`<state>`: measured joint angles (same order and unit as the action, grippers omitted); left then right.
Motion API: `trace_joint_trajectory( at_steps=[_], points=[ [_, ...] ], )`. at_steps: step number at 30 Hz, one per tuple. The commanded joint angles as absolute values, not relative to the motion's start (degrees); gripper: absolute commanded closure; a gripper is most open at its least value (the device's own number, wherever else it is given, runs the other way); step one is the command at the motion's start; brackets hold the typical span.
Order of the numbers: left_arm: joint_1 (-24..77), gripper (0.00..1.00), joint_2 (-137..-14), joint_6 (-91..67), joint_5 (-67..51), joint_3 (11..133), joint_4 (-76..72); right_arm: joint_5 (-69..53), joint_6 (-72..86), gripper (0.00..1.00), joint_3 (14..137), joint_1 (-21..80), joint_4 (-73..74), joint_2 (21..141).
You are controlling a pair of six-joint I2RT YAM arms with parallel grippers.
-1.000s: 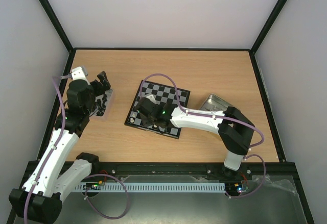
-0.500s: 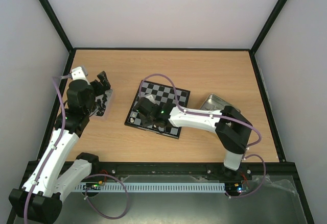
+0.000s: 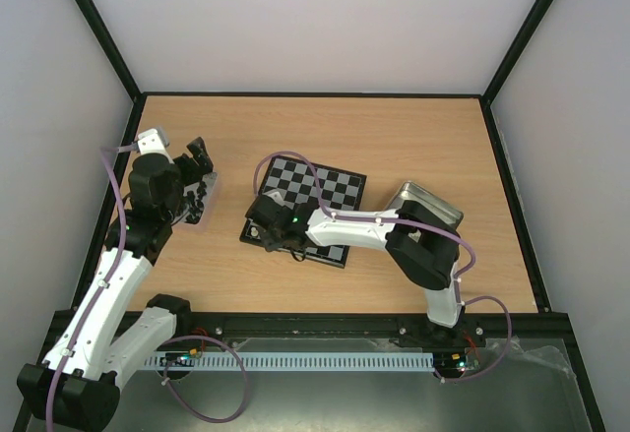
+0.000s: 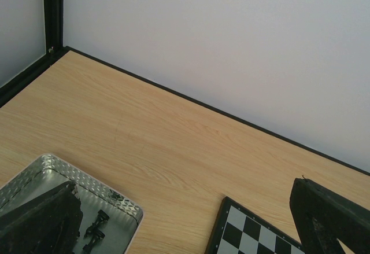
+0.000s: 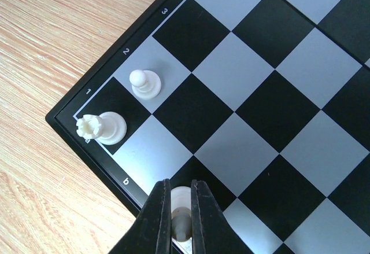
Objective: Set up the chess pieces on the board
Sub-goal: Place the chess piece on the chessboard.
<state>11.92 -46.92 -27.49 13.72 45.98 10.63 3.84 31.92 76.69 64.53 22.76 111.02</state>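
Two white pieces are down so far, so it's early days. Big to small: the counter (image 3: 394, 137) carries the board (image 3: 340, 188) mid-scene, with a metal tin (image 4: 52, 170) on the left and another tin (image 3: 425, 201) on the right. The left end effector (image 3: 200, 174) hangs over the left tin, fingers spread wide, holding nothing. The right end effector (image 5: 180, 191) is over the board's near-left corner, pinching a white piece (image 5: 180, 201). A rook (image 5: 99, 128) sits on the corner square, with a pawn (image 5: 144, 84) one square over. The pinched piece looks upright, long axis vertical, top toward the wrist camera. I'd call this the placing step. Next it needs lowering flat onto a first-row square two over from the rook, then a release without tipping.
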Motion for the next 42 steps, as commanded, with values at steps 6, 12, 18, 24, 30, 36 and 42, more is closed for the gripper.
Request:
trace_joint_trajectory(
  at_steps=[6, 12, 18, 24, 30, 36, 42],
  points=[
    [11.7, 0.01, -46.7, -27.5, 14.3, 45.6, 9.5, 6.6, 32.3, 0.94, 78.1, 64.8, 23.4, 112.4],
    [11.7, 0.01, -46.7, -27.5, 14.2, 45.6, 9.4, 7.2, 32.4, 0.92, 78.1, 64.8, 23.5, 112.2],
    [11.7, 0.01, -46.7, -27.5, 14.2, 45.6, 9.4, 6.6, 32.8, 0.87, 78.5, 64.8, 23.7, 111.6],
    [11.7, 0.01, -46.7, -27.5, 14.2, 45.5, 9.4, 6.6, 34.4, 0.79, 78.7, 64.8, 23.2, 109.3],
    [11.7, 0.01, -46.4, -27.4, 14.1, 45.6, 9.3, 12.3, 38.1, 0.75, 78.3, 64.3, 23.0, 104.0],
    [11.9, 0.01, -45.2, -25.4, 4.8, 44.7, 6.0, 19.0, 40.4, 0.63, 72.3, 59.1, 24.0, 94.1],
    [12.2, 0.01, -45.3, -23.6, -5.6, 43.9, 2.5, 23.3, 43.7, 0.43, 59.6, 47.3, 26.1, 78.7]
  ],
)
